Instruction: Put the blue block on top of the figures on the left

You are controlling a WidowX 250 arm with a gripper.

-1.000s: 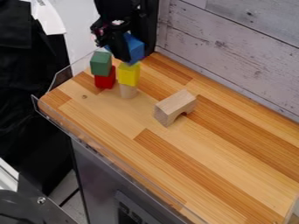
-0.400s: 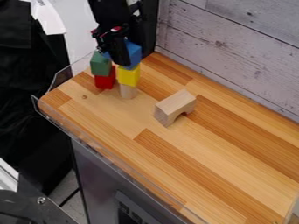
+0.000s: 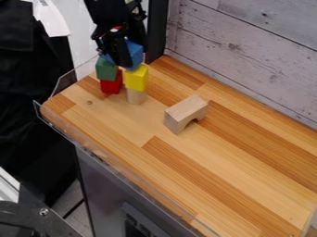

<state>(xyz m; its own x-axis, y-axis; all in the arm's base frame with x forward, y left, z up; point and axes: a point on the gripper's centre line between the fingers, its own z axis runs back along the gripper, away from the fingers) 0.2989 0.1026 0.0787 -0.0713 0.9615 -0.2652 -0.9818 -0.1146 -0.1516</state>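
At the upper left, the black gripper [image 3: 121, 61] is shut on the blue block [image 3: 135, 54], which extends on both sides of the near finger; the other finger is hidden. The block lies over the tops of two short stacks. One stack is a green block [image 3: 106, 68] on a red block [image 3: 110, 85]; beside it, a yellow block [image 3: 136, 77] stands on a plain wooden piece [image 3: 136, 96]. I cannot tell whether the blue block touches either top.
A plain wooden arch block [image 3: 186, 113] rests on the wooden counter [image 3: 204, 180], right of the stacks. A clear low guard [image 3: 111, 163] runs along the counter's left and front edge. A whitewashed plank wall [image 3: 248, 51] rises behind.
The gripper and blue block first came down and slightly left, then shifted further left toward the green block's side. The stacks and the arch have stayed put.
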